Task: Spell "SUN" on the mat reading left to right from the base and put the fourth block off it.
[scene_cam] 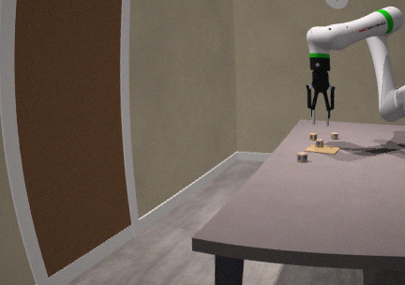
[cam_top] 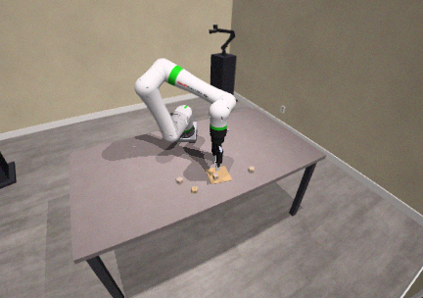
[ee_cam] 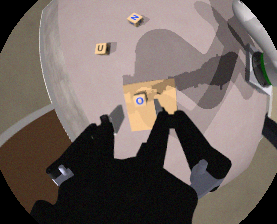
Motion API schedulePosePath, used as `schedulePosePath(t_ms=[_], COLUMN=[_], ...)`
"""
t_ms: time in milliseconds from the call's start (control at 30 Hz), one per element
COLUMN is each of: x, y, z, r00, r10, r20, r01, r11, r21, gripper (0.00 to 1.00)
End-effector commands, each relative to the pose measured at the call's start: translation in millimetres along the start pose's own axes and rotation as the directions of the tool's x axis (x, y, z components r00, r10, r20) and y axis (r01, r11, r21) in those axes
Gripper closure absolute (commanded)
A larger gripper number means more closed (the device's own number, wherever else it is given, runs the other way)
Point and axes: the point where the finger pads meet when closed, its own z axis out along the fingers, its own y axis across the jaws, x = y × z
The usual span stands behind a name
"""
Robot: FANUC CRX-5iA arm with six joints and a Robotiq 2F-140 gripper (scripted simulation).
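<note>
A tan mat (cam_top: 220,175) lies on the table in front of the robot's base. One wooden letter block (cam_top: 214,175) sits on it near the edge closest to the robot; it also shows in the wrist view (ee_cam: 139,100) on the mat (ee_cam: 149,106), its blue letter an O. Two blocks (cam_top: 179,179) (cam_top: 194,189) lie off the mat to the left, and one block (cam_top: 251,169) lies off it to the right. My gripper (cam_top: 215,166) hangs straight down above the block on the mat, clear of the table (scene_cam: 320,122). Its fingers are partly apart, with nothing between them.
The robot's base (cam_top: 185,132) stands behind the mat. A black pedestal with a camera arm (cam_top: 222,71) stands at the table's far corner. The table's right edge lies beyond the right-hand block.
</note>
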Motion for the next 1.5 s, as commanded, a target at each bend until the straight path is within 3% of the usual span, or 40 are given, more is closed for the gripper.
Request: schedulePosePath(t_ms=[0, 1467], x=[-0.1, -0.8], y=[-0.2, -1.4], z=[0.5, 47.8], r00=[1.0, 1.0], r10=[0.0, 0.0], r20=[0.0, 0.0], r01=[0.0, 0.0], r11=[1.0, 1.0], r21=[0.001, 0.001], gripper=[0.6, 0.6])
